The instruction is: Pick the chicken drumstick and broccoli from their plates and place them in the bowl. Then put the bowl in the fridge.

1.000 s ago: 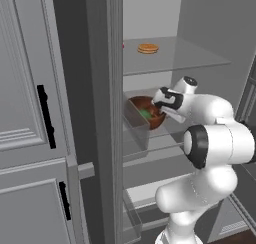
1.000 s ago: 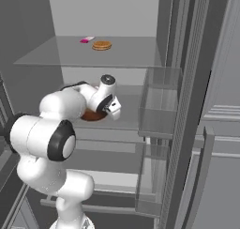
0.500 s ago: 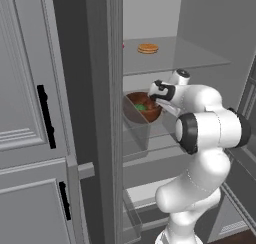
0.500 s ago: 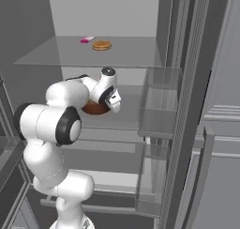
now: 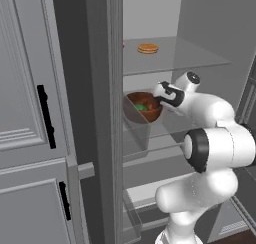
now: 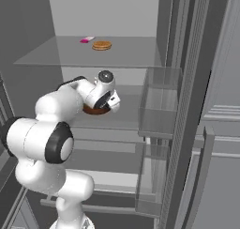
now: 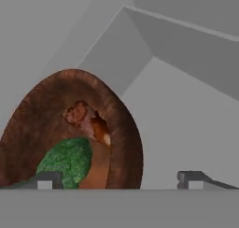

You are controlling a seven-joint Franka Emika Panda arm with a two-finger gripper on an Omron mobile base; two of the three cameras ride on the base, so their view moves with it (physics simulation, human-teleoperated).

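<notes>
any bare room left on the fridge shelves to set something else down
Upper clear glass shelf: bare apart from the round brown patty and a small pink item. Middle shelf: free right of the reddish-brown wooden bowl; crowded around the bowl, where the white arm reaches in.

Count: one bowl [image 7: 70, 129]; one chicken drumstick [image 7: 86, 122]; one broccoli [image 7: 67, 160]; one burger [image 5: 148, 48]; one fridge [image 5: 200, 33].

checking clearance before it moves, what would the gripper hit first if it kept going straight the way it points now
Most likely the bowl: in the hand view the open gripper straddles its right rim, with the broccoli and chicken drumstick inside. Right of the rim the shelf lies ahead. Depth is unclear.
</notes>
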